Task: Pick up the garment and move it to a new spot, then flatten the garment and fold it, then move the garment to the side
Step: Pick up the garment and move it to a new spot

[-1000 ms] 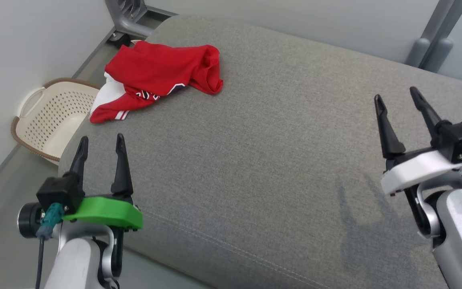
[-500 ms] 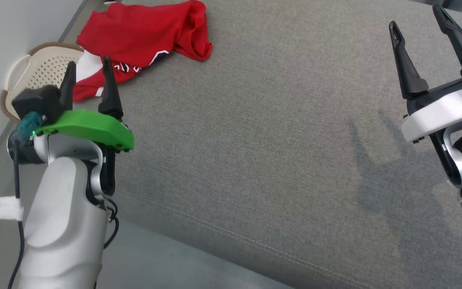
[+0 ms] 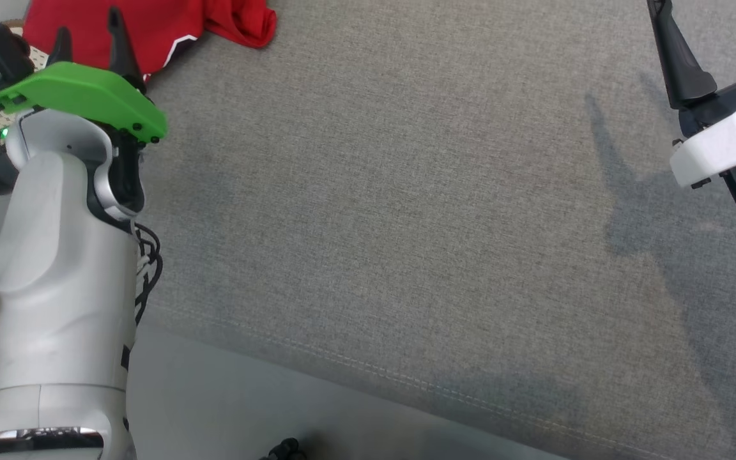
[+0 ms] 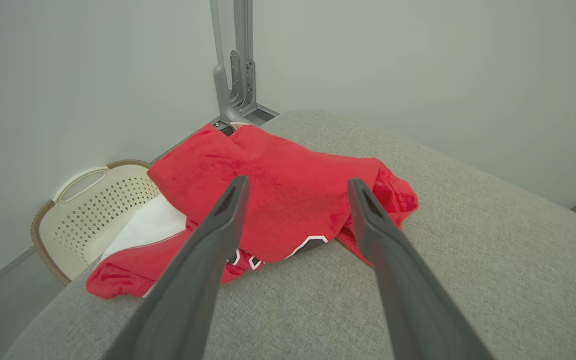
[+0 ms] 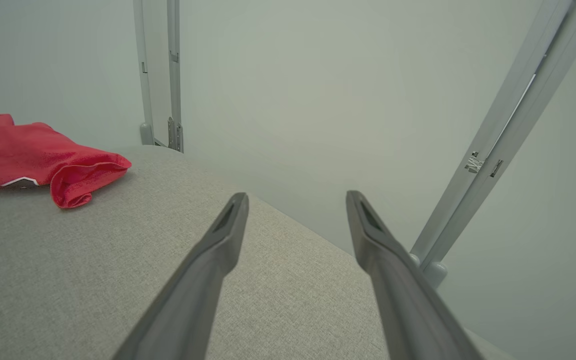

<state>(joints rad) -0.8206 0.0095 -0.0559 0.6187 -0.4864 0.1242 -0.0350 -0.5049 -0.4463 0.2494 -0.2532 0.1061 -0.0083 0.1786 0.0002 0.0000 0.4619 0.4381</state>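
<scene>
Red garment [image 3: 170,19] largely beyond top edge, partly behind open left tool [image 3: 87,25]

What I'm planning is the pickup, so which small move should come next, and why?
Probably ease the left gripper forward and down onto the red garment: its open jaws frame the crumpled cloth on the grey cushion and hold nothing, while the right gripper points elsewhere.

Grey cushion [image 3: 368,191], pale wall [image 4: 418,60], cream basket [image 4: 113,200].

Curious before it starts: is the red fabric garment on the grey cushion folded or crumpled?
Crumpled: the red fabric garment lies bunched unevenly at a corner of the grey upholstered cushion.
</scene>
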